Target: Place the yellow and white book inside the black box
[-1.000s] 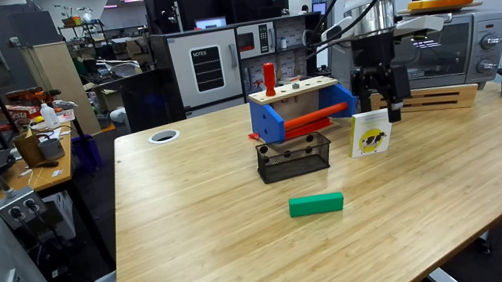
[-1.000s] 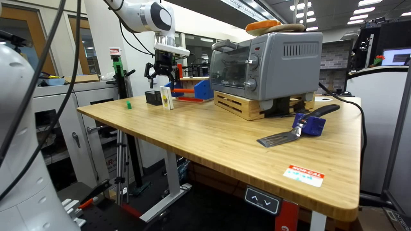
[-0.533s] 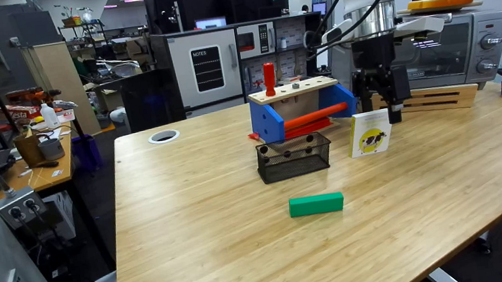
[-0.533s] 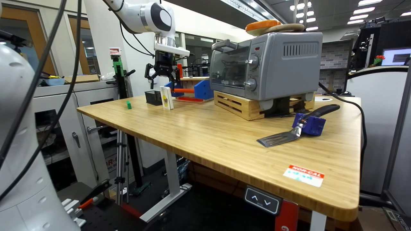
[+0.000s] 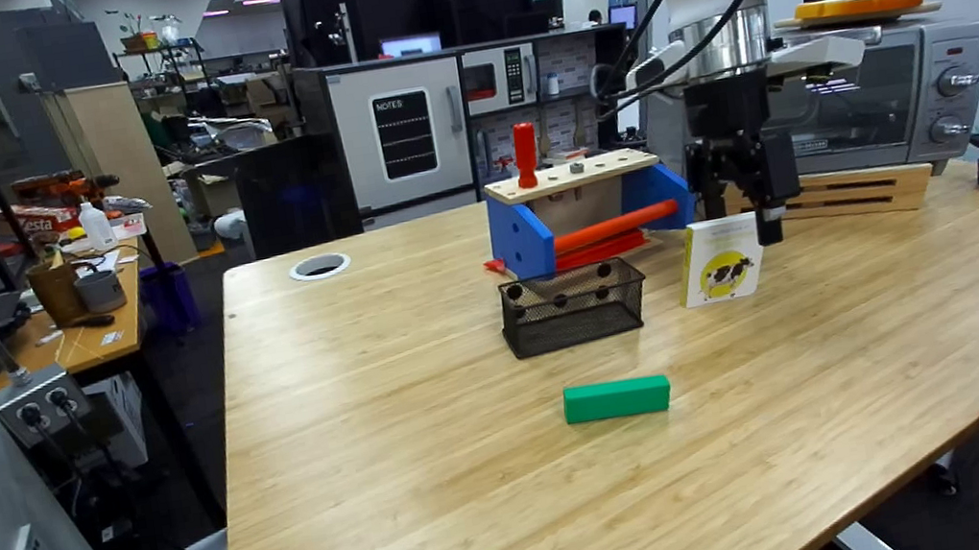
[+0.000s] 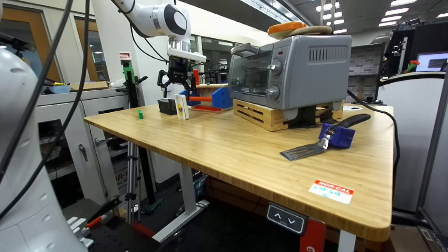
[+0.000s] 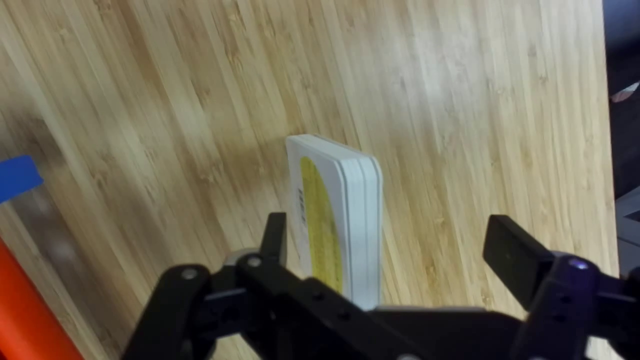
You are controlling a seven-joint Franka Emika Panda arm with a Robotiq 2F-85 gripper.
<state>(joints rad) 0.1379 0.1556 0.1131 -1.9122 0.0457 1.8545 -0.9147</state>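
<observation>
In an exterior view, the book (image 5: 720, 270) is standing upright on the table (image 5: 404, 482), its cow cover showing, beside the box (image 5: 577, 328) and outside it. The gripper (image 5: 742, 218) is pointing down at the book's top edge. A green block (image 5: 617, 399) is lying nearer the camera, and a toy bench (image 5: 523, 241) is standing behind the box.

In an exterior view, the oven (image 6: 315, 70) is sitting on a wooden rack (image 6: 275, 122), and a spatula (image 6: 323, 141) is resting on a purple block (image 6: 343, 137). Farther off, the gripper is hanging at the book's top with its fingers (image 6: 165, 91) spread.

In the wrist view, the fingers are standing wide apart and gripping nothing. The book is showing between them, nearer the finger on the view's left; the gripper is hiding its lower end.
</observation>
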